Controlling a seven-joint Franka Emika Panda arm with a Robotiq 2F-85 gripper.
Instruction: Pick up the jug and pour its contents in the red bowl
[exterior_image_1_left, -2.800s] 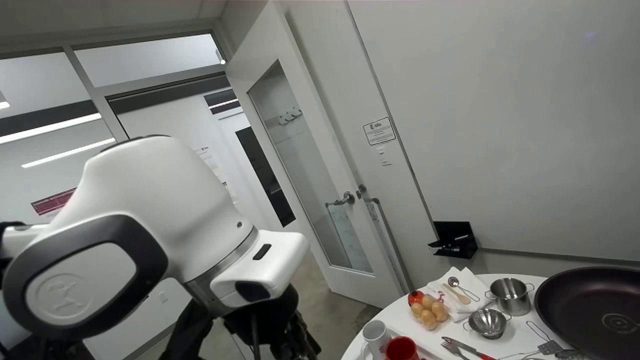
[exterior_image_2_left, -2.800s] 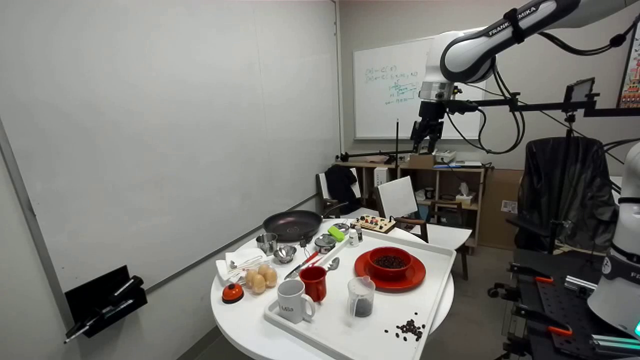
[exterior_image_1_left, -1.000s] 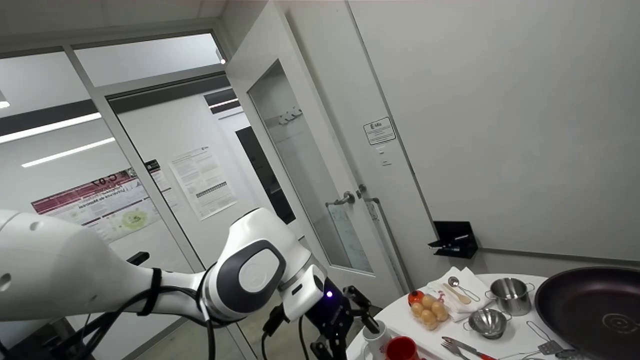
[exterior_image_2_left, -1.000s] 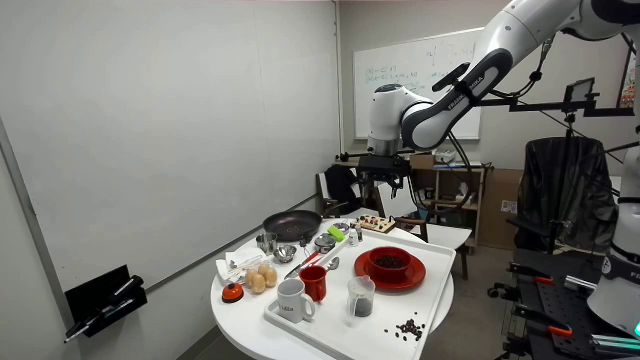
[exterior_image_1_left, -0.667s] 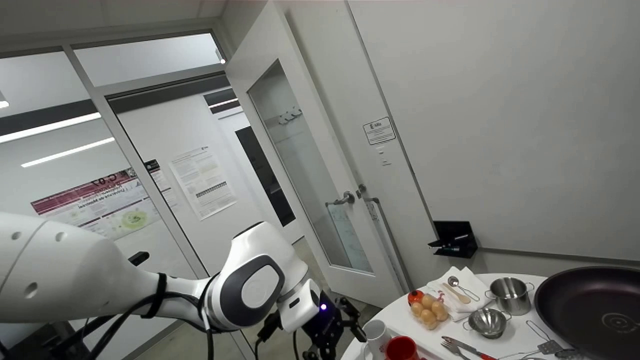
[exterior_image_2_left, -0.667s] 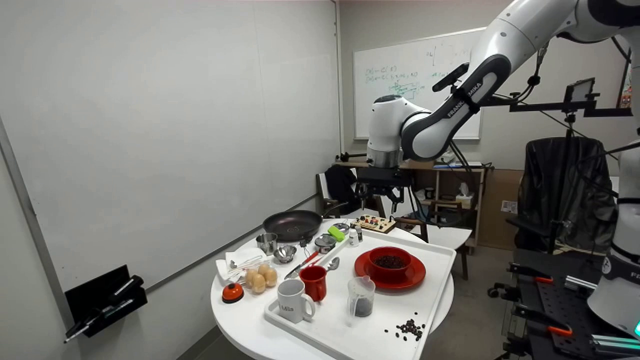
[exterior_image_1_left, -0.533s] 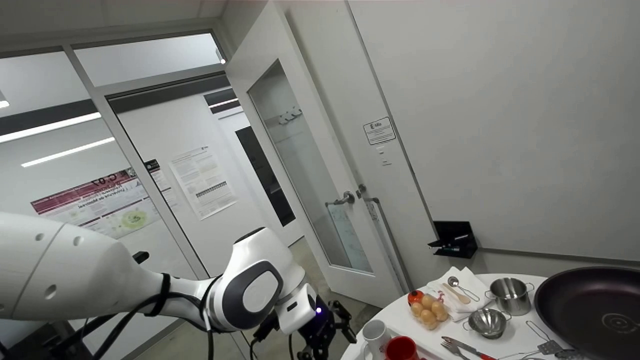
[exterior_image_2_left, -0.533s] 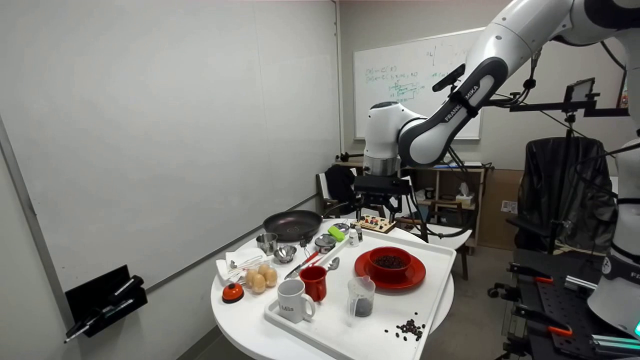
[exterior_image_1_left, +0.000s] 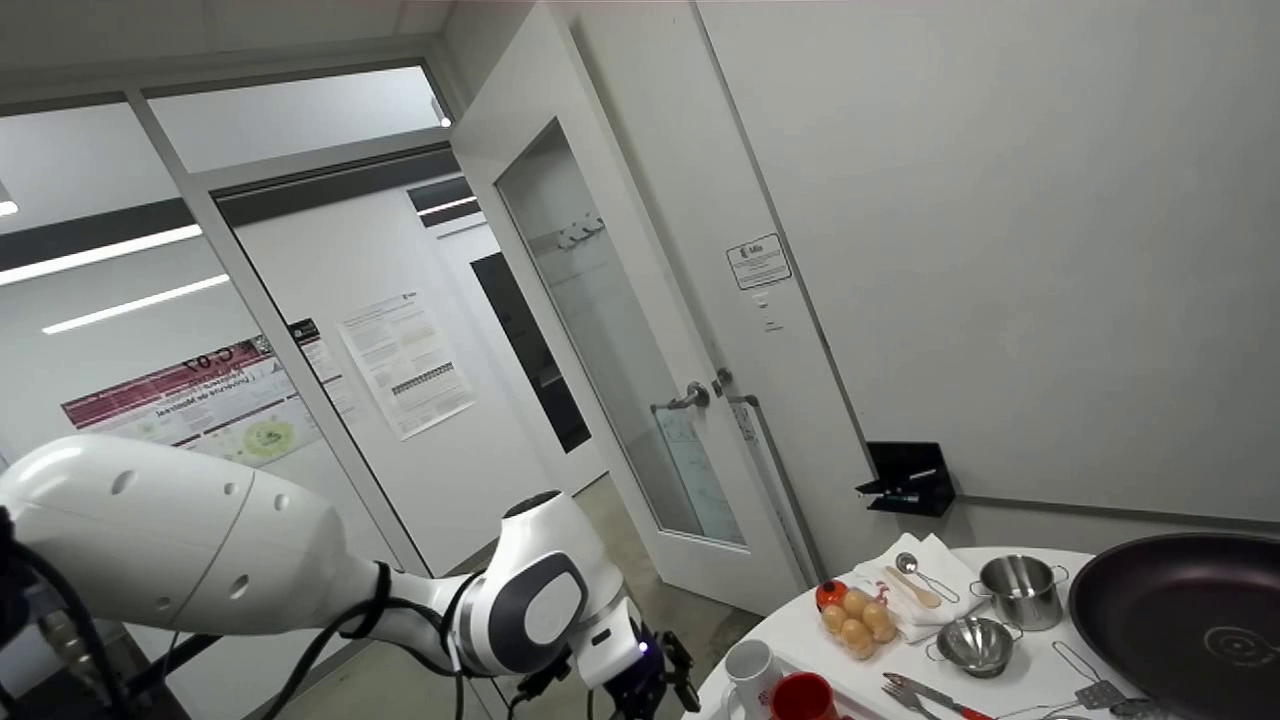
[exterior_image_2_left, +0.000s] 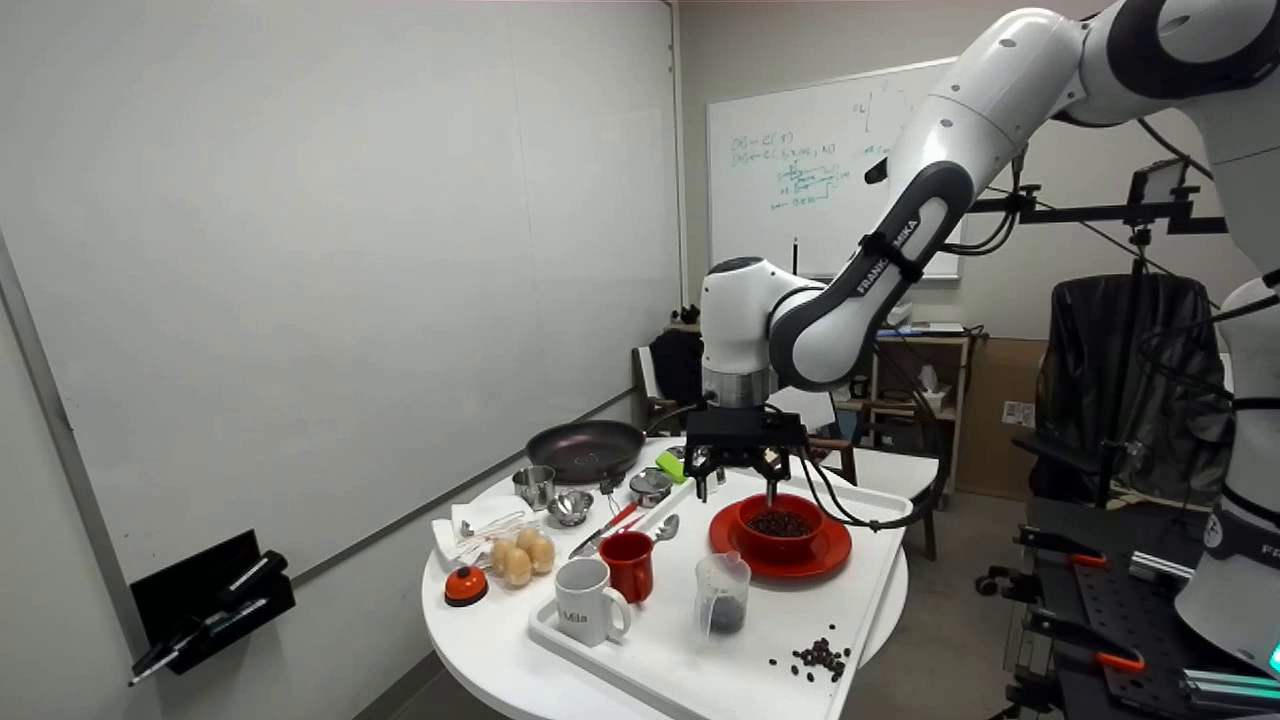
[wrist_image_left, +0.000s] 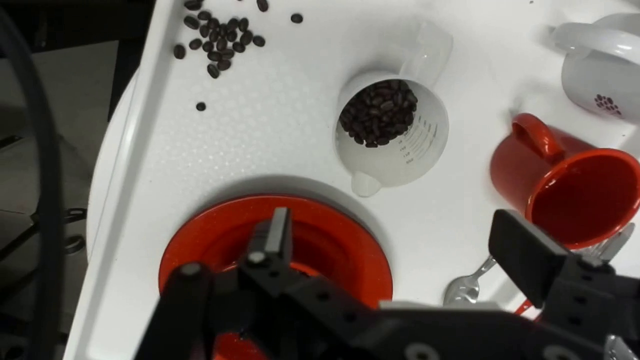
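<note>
The jug (exterior_image_2_left: 722, 597) is a clear measuring cup part-filled with dark beans, upright on the tray. In the wrist view the jug (wrist_image_left: 395, 140) stands ahead of the fingers, its handle pointing away from them and its spout towards them. The red bowl (exterior_image_2_left: 780, 547) holds dark beans and sits on a red plate (exterior_image_2_left: 838, 550) behind the jug. In the wrist view my gripper hides most of the bowl. My gripper (exterior_image_2_left: 737, 497) is open and empty, pointing down above the tray beside the bowl; it also shows in the wrist view (wrist_image_left: 395, 235), apart from the jug.
The white tray (exterior_image_2_left: 690, 670) also holds a white mug (exterior_image_2_left: 582, 605), a red mug (exterior_image_2_left: 627, 568), a spoon (wrist_image_left: 462, 290) and loose beans (exterior_image_2_left: 820, 657). Eggs (exterior_image_2_left: 517, 565), steel pots (exterior_image_2_left: 534, 488) and a big dark pan (exterior_image_2_left: 585, 452) stand on the table beside it.
The arm has swung forward from up high at the back and come down over the tray. The gripper now points down close to the bowl. The jug and bowl have not moved.
</note>
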